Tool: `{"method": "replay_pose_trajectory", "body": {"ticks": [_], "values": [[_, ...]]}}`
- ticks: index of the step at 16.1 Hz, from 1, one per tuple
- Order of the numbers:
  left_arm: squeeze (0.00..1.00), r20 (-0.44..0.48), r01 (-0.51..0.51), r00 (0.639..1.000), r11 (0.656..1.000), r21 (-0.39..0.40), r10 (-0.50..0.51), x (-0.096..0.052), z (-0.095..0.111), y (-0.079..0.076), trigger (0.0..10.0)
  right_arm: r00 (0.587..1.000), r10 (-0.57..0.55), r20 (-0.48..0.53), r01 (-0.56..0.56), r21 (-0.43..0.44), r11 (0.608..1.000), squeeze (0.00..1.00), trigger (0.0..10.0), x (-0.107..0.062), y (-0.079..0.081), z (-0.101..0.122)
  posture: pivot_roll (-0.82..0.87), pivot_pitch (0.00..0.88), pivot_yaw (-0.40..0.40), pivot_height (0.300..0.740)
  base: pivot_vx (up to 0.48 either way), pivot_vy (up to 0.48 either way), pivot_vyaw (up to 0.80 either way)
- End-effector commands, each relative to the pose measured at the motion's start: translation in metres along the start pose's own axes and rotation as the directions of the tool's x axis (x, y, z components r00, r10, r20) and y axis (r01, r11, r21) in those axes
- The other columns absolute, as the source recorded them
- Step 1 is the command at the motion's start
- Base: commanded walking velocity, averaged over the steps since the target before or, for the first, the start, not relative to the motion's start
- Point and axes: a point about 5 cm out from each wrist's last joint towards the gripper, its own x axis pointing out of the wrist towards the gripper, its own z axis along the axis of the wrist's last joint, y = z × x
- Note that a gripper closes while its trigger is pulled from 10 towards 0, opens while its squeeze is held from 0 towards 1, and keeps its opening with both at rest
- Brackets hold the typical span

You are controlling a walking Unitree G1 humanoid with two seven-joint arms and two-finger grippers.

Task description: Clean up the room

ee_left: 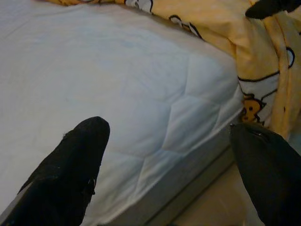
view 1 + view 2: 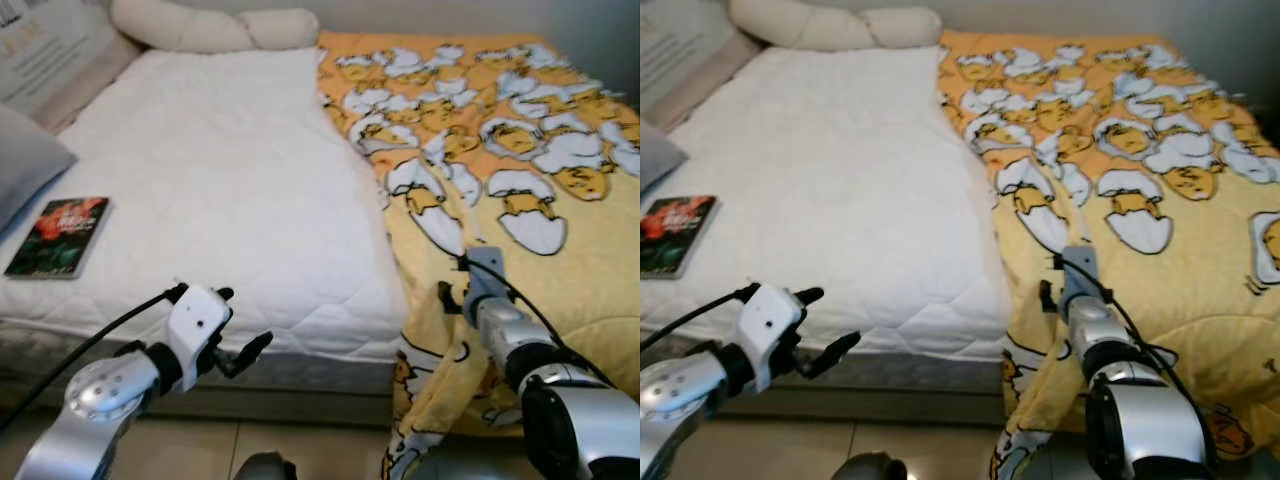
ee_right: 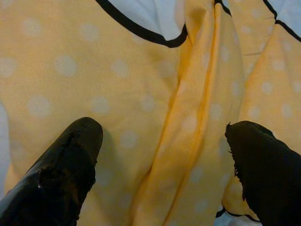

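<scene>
The yellow egg-print quilt (image 2: 520,190) covers the bed's right half, its corner spilling over the foot edge. The right tool (image 3: 162,169), spread, straddles a fold there, seemingly to grab it. The left tool (image 1: 164,165), spread, hovers at the white quilted mattress (image 2: 220,190) edge.

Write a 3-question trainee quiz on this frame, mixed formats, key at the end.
1. True or false: the yellow blanket covers the whole white mattress.
2. Multiple choice: the book lies (A) on the floor, (B) on the mattress near its edge on the robot's left, (C) on the blanket.
3. Short answer: which gripper is over the blanket, and how do its jaws stand?

Key
1. False; the blanket lies on the robot's right part of the bed and the rest of the mattress is bare.
2. B.
3. The right gripper, jaws open over a blanket fold. The left gripper hovers open by the mattress edge.
</scene>
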Motion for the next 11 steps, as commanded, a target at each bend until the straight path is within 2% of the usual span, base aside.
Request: {"method": "replay_pose_trajectory", "body": {"ticks": [1, 3, 6, 7, 8, 10, 11], "values": [[0.15, 0.009, 0.014, 1.000, 1.000, 0.008, -0.014, -0.006, 0.006, -0.001, 10.0, 1.000, -0.015, 0.004, 0.015, 0.016, 1.000, 0.00, 10.0, 0.000, -0.003, 0.000, 0.33, 0.077, 0.052, 0.740, 0.000, 0.000, 0.00], [0.15, 0.004, 0.022, 1.000, 1.000, 0.012, -0.022, -0.015, 0.011, -0.003, 10.0, 0.999, -0.043, 0.020, 0.042, 0.031, 0.999, 0.00, 10.0, 0.000, -0.008, -0.002, 0.34, 0.109, 0.058, 0.740, 0.000, 0.000, 0.00], [0.15, -0.013, 0.038, 0.999, 0.999, 0.004, -0.038, -0.023, 0.015, -0.007, 10.0, 0.996, -0.086, -0.017, 0.087, 0.095, 0.992, 0.00, 10.0, -0.001, -0.015, -0.014, 0.36, 0.133, 0.069, 0.740, 0.000, 0.000, 0.00], [0.15, -0.013, 0.055, 0.998, 0.998, 0.000, -0.055, -0.025, 0.016, -0.010, 10.0, 0.995, -0.097, -0.034, 0.100, 0.106, 0.989, 0.00, 7.9, -0.002, -0.018, -0.018, 0.36, 0.134, 0.069, 0.740, 0.000, 0.000, 0.00], [0.15, -0.016, 0.067, 0.998, 0.998, -0.003, -0.067, -0.026, 0.017, -0.012, 10.0, 0.994, -0.098, -0.048, 0.103, 0.115, 0.988, 0.00, 5.0, -0.002, -0.020, -0.023, 0.36, 0.136, 0.072, 0.740, 0.000, 0.000, 0.00], [0.15, -0.023, 0.073, 0.997, 0.997, -0.003, -0.073, -0.028, 0.017, -0.014, 10.0, 0.995, -0.073, -0.072, 0.081, 0.111, 0.991, 0.00, 0.0, -0.003, -0.019, -0.028, 0.36, 0.142, 0.077, 0.740, 0.000, 0.000, 0.00], [0.15, -0.027, 0.075, 0.997, 0.997, -0.004, -0.075, -0.028, 0.017, -0.014, 10.0, 0.995, -0.066, -0.076, 0.074, 0.102, 0.992, 0.00, 0.0, -0.003, -0.019, -0.029, 0.36, 0.145, 0.076, 0.740, 0.000, 0.000, 0.00]]}}
